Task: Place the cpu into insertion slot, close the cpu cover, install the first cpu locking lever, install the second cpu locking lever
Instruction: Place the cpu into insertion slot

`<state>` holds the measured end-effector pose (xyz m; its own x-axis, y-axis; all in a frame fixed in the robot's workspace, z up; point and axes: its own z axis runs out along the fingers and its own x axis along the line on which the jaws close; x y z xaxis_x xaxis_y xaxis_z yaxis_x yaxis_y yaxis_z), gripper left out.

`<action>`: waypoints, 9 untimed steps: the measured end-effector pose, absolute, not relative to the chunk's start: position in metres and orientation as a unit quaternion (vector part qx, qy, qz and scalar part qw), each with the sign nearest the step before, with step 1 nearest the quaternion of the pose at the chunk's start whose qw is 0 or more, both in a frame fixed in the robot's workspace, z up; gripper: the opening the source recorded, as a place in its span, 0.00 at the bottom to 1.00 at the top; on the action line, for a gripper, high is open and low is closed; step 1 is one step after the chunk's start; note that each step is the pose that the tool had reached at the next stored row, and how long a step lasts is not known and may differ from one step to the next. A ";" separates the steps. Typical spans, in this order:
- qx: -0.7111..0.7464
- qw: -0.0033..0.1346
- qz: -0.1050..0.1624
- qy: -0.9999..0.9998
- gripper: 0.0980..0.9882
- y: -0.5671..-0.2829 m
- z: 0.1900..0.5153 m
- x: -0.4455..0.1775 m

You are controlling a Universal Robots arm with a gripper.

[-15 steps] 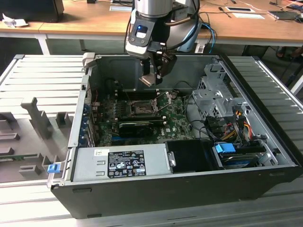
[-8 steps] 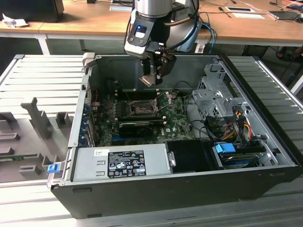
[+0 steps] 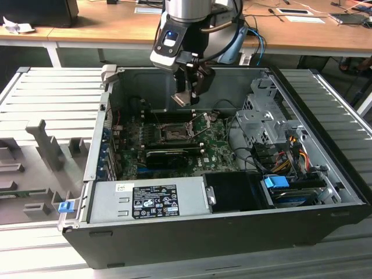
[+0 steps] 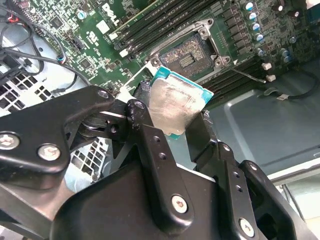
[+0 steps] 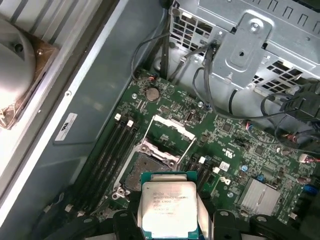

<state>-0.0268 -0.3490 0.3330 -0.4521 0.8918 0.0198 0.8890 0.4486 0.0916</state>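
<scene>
My gripper (image 3: pixel 187 97) hangs inside the open computer case, above the green motherboard, shut on the cpu (image 4: pixel 175 102). The cpu is a flat square chip with a silver top and a teal-green rim, and it also shows in the first wrist view (image 5: pixel 169 207). One black finger (image 4: pixel 146 125) presses one edge and the other finger (image 4: pixel 201 134) the opposite edge. The insertion slot (image 5: pixel 149 169) lies open below and a little ahead of the chip, its contact field bare (image 4: pixel 187 56). The cpu cover (image 5: pixel 172 129) stands tilted up at the slot's right side.
A long black memory module (image 3: pixel 165 154) lies across the board just in front of the socket (image 3: pixel 174 132). Memory slots (image 5: pixel 112 150) run beside it. A metal drive cage (image 3: pixel 261 116) with cables stands at the exterior view's right, and the power supply (image 3: pixel 148 197) at the front.
</scene>
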 end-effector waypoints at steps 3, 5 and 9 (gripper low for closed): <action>0.542 0.017 0.044 0.839 0.48 -0.349 0.332 -0.027; 0.558 0.017 0.044 0.829 0.48 -0.349 0.332 -0.027; 0.587 0.019 0.043 0.808 0.48 -0.349 0.331 -0.027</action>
